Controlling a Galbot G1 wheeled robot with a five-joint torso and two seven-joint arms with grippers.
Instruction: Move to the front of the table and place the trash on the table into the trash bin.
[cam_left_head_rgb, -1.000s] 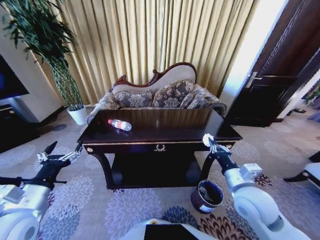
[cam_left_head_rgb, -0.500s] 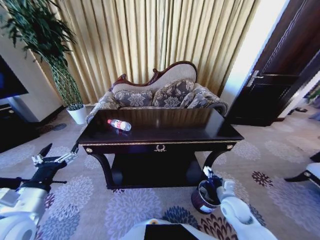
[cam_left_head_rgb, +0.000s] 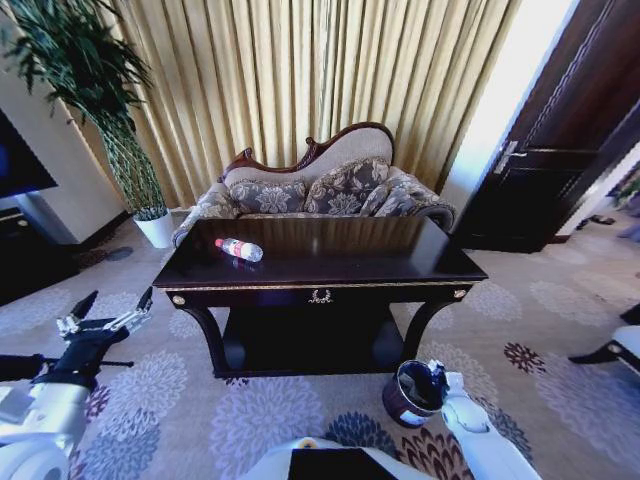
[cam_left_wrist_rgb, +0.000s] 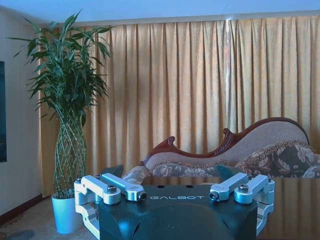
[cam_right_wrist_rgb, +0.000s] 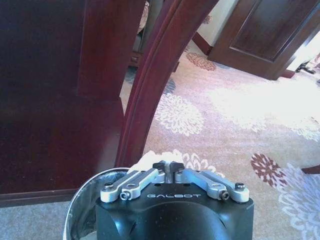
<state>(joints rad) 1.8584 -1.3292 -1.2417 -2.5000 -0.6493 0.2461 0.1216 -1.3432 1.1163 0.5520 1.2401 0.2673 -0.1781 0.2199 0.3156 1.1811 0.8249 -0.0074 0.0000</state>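
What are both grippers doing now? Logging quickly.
Left gripper: open, empty, beside the table.
Right gripper: shut on crumpled paper over the trash bin.

Gold curtains (cam_left_head_rgb: 330, 80) hang behind a patterned sofa (cam_left_head_rgb: 320, 190); floral carpet (cam_left_head_rgb: 170, 400), potted plant (cam_left_head_rgb: 100, 110), dark door (cam_left_head_rgb: 560, 140).

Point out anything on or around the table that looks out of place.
A plastic bottle lies on its side on the table, near the back-left corner. The trash bin stands upright by the table's front right leg. Nothing else stands out.
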